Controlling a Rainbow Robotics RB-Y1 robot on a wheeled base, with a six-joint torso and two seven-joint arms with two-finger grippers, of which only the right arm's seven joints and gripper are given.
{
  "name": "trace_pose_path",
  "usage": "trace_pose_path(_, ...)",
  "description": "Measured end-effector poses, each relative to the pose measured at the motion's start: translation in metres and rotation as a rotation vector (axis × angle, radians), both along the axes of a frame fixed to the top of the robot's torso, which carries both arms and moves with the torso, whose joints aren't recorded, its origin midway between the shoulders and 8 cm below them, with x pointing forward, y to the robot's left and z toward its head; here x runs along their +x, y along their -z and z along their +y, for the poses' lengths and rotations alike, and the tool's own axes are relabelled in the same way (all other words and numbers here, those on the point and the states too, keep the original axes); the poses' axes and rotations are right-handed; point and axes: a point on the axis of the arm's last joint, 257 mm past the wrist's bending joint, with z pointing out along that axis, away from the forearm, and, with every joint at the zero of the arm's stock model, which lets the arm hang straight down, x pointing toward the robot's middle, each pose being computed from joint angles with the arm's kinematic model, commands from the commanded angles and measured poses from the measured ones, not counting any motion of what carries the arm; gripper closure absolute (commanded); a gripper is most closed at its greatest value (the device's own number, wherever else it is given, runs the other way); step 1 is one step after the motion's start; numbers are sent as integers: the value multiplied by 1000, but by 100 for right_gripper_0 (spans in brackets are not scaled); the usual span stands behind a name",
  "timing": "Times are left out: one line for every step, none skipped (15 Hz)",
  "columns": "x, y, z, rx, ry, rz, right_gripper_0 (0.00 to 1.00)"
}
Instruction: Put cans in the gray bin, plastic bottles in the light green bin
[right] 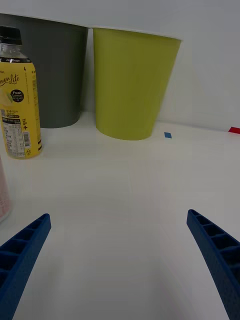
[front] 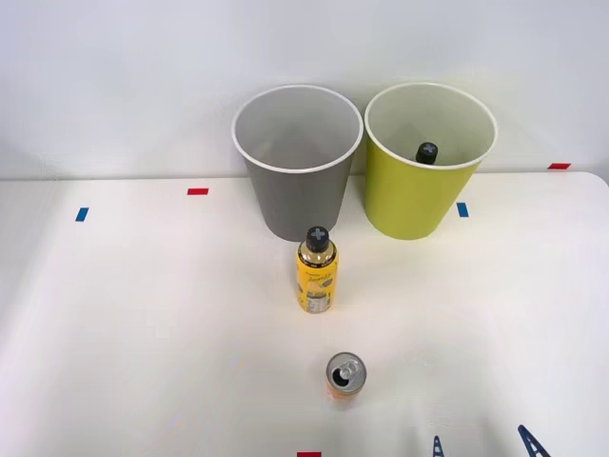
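Note:
An orange can (front: pixel 345 376) with a silver top stands upright on the white table, near its front. Behind it stands a plastic bottle (front: pixel 317 271) with a black cap and yellow label, close in front of the gray bin (front: pixel 295 200). The light green bin (front: pixel 409 200) stands to the right of the gray one, and the black cap of another bottle (front: pixel 427 152) shows inside it. My right gripper (front: pixel 483 446) is open and holds nothing, low at the front, right of the can. The right wrist view has the open gripper (right: pixel 119 216), the bottle (right: pixel 17 100), the gray bin (right: pixel 60 75) and the light green bin (right: pixel 130 85).
Small red tape marks (front: pixel 197 191) and blue tape marks (front: pixel 462 209) lie flat on the table (front: pixel 143 314). A white wall rises right behind the bins. A pale sliver of the can (right: pixel 2 195) shows at the edge of the wrist view.

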Motion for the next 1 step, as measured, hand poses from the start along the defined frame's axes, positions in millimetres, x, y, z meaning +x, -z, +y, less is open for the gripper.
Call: trace_pose_path(0, 0, 0, 0, 0, 0, 6)
